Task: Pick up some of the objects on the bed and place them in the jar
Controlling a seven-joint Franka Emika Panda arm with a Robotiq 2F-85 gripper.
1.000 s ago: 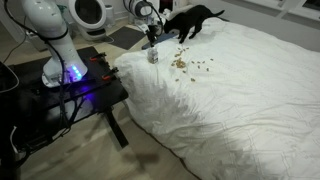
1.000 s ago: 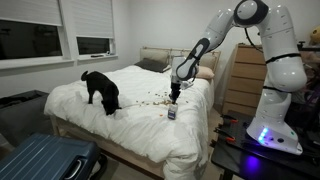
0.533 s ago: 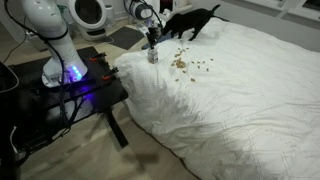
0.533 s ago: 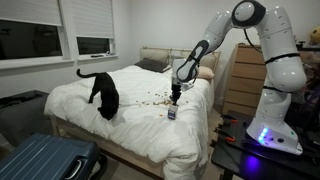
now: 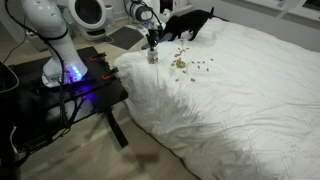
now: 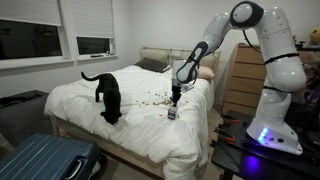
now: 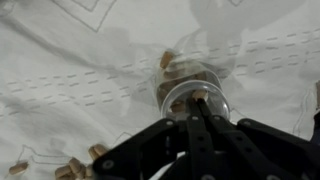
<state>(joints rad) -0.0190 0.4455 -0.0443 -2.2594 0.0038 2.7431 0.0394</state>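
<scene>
Wrist view: the small squat pale round jar sits on the bed's rumpled white stitched duvet. It has tiny tan and brown bits inside, with more loose ones lying at 7 o'clock. The black metal pincer hangs right over the jar's mouth with its fingers pressed together, and I can see a small tan bit at their tips. Versus half a second ago, the fuzzy black cat has shifted a bit and the arm has moved down slightly.
</scene>
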